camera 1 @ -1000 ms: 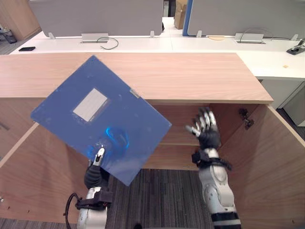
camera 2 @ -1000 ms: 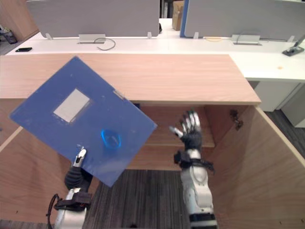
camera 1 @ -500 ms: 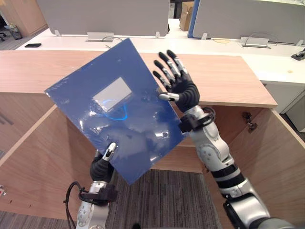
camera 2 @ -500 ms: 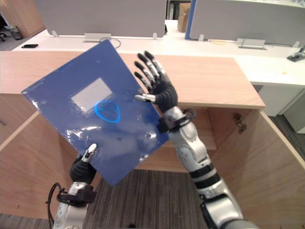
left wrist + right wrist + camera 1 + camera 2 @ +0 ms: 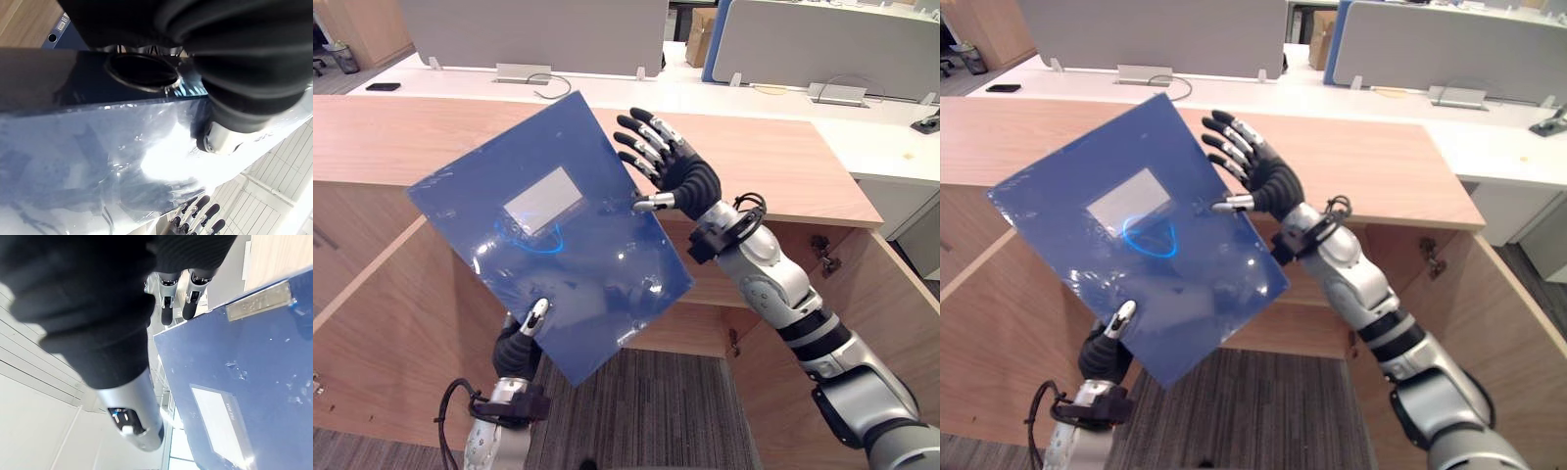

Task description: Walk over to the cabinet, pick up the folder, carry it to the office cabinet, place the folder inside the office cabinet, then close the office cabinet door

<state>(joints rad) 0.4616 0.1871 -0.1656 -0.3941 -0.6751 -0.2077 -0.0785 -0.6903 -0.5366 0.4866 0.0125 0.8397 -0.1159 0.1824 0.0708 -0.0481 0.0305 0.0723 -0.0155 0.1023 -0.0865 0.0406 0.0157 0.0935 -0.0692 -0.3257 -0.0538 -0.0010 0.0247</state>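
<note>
Blue folder (image 5: 548, 235) tilts in the air before the open cabinet (image 5: 783, 166) in the eye views, left hand (image 5: 517, 343) pinching its lower edge, right hand (image 5: 680, 176) splayed at its top corner. Left wrist: its glossy face lies right against the hand. Right wrist: straight fingers (image 5: 191, 303) beside the corner.

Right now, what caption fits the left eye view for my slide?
Left hand holds a tilted blue folder before the open cabinet; open right hand beside its edge.

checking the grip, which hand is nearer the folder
Left. The left hand pinches the folder at its lower edge; the right hand is open beside its upper right edge, contact unclear.
</note>
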